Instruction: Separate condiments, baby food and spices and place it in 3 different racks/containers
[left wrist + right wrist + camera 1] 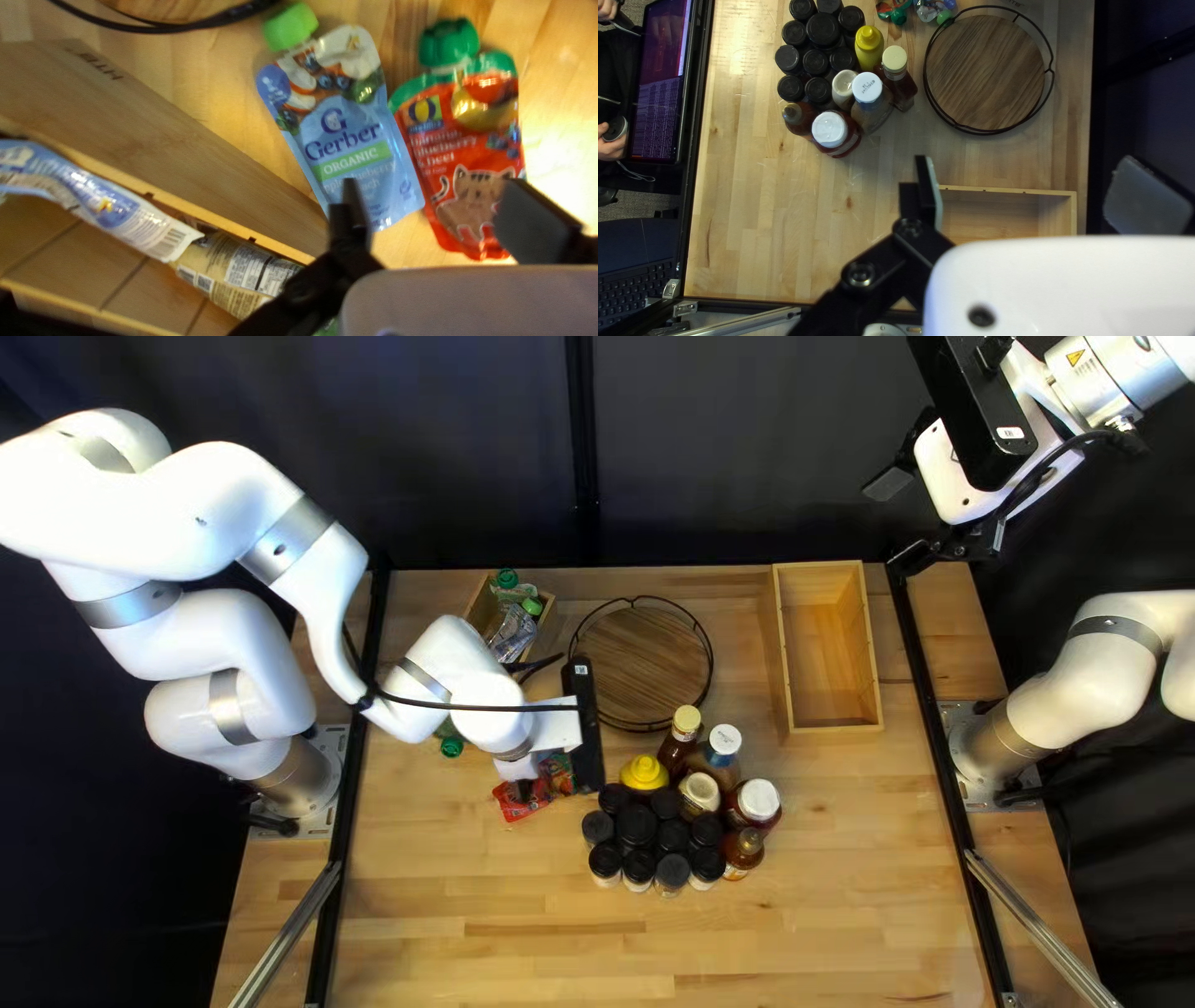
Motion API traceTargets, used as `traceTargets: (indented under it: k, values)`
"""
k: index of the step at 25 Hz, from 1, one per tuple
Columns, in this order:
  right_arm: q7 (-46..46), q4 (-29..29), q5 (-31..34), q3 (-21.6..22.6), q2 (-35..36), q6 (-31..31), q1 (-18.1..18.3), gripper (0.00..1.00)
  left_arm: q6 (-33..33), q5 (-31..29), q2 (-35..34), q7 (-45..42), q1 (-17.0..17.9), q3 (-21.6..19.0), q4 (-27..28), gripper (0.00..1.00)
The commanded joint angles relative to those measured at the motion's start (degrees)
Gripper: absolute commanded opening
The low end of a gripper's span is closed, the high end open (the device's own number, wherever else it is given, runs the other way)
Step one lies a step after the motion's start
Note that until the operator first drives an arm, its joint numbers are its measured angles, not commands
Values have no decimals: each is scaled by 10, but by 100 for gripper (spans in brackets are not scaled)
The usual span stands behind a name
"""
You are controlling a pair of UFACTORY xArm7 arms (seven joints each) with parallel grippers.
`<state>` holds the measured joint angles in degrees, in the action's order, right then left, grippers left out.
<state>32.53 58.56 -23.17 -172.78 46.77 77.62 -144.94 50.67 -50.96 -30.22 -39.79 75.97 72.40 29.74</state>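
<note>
Nearest on the table, black-lidded jars (pixel 636 824) stand packed together, pale-capped bottles (pixel 723 741) and a yellow bottle (pixel 644 772) crowding their far and right sides. Farther left, the left gripper (pixel 520 768) hangs with fingers wide apart, gripping nothing, over a blue pouch (pixel 349 137) and a red pouch (pixel 436 149) – both labels printed – just outside the left box (pixel 180 155), which holds more pouches. Table surface shows between the round rack (pixel 647 666) and right box (pixel 829 729). Far right, the raised right gripper (pixel 901 520) stands wide open, holding nothing.
</note>
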Motion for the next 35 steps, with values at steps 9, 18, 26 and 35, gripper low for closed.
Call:
traceTargets:
  k: [9, 18, 26, 35]
  values:
    - [0, 0, 0, 0, 0, 0, 0, 100, 7, -32, -19, 130, 13, 34, -19, 100]
    - [0, 0, 0, 0, 0, 0, 0, 100, 32, -28, 5, 145, 29, 55, -18, 100]
    - [0, 0, 0, 0, 0, 0, 0, 100, 21, -19, 39, 137, 94, 116, -1, 97]
    - [0, 0, 0, 0, 0, 0, 0, 100, 23, -15, 47, 136, 113, 136, 3, 0]
